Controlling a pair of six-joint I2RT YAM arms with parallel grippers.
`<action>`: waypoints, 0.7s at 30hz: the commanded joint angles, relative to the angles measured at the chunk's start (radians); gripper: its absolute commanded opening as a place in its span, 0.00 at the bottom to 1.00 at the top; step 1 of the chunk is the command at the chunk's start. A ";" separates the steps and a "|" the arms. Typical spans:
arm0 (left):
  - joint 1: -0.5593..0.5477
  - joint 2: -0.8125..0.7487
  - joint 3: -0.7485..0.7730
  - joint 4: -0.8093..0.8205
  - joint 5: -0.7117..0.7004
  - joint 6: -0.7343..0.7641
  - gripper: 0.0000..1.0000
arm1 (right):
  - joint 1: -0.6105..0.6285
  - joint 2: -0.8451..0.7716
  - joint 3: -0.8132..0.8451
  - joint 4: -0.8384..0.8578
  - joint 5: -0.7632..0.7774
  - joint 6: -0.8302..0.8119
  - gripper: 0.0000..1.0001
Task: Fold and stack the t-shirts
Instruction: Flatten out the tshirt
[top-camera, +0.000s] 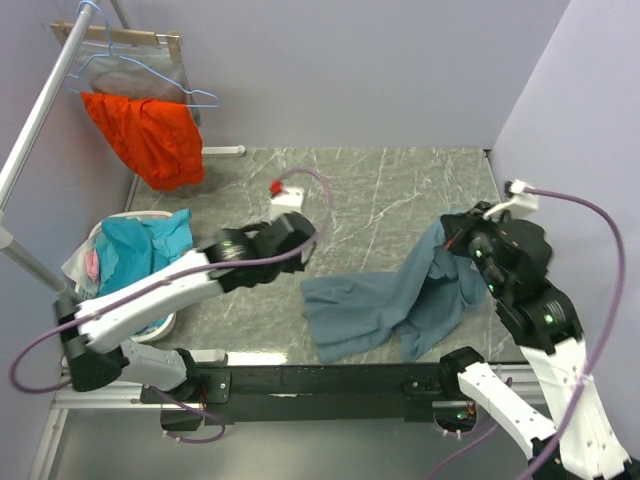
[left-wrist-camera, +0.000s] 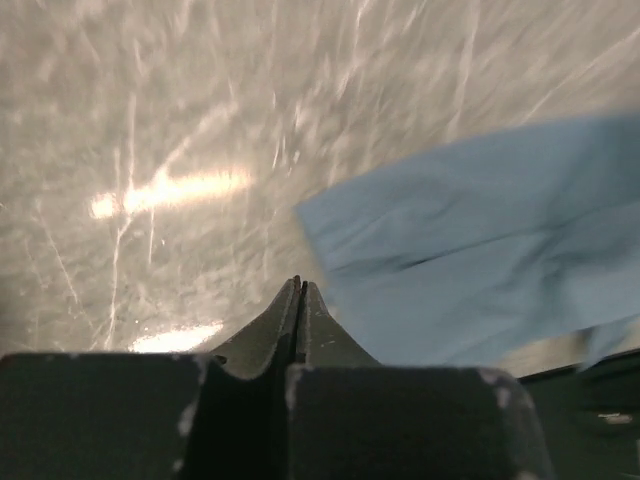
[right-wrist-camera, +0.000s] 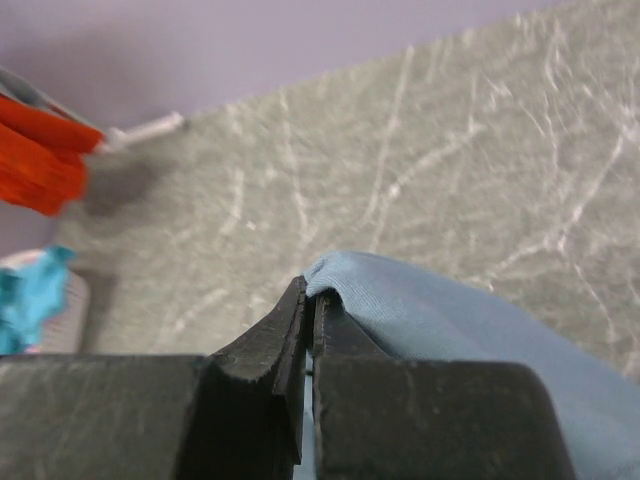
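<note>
A slate-blue t-shirt (top-camera: 385, 300) lies crumpled on the marble table, its right part lifted. My right gripper (top-camera: 462, 238) is shut on a fold of that t-shirt (right-wrist-camera: 450, 320) and holds it above the table; in the right wrist view the cloth drapes over the right finger. My left gripper (top-camera: 300, 245) is shut and empty, above the table just left of the shirt. In the left wrist view the gripper's tips (left-wrist-camera: 300, 288) meet beside the shirt's edge (left-wrist-camera: 470, 240), apart from it.
A white basket (top-camera: 165, 322) at the left holds teal and pink clothes (top-camera: 145, 248). An orange garment (top-camera: 145, 135) hangs on a rack at the back left. A small white and red device (top-camera: 285, 192) is mounted at my left gripper. A black rail (top-camera: 320, 378) runs along the near edge.
</note>
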 joint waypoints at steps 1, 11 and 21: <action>0.009 0.059 -0.158 0.158 0.189 0.074 0.06 | -0.002 0.058 -0.042 0.099 0.047 -0.041 0.00; -0.138 0.047 -0.451 0.463 0.438 0.098 0.46 | -0.016 0.221 -0.024 0.163 0.191 -0.103 0.00; -0.292 0.109 -0.465 0.508 0.429 0.132 0.68 | -0.046 0.287 -0.036 0.204 0.144 -0.081 0.00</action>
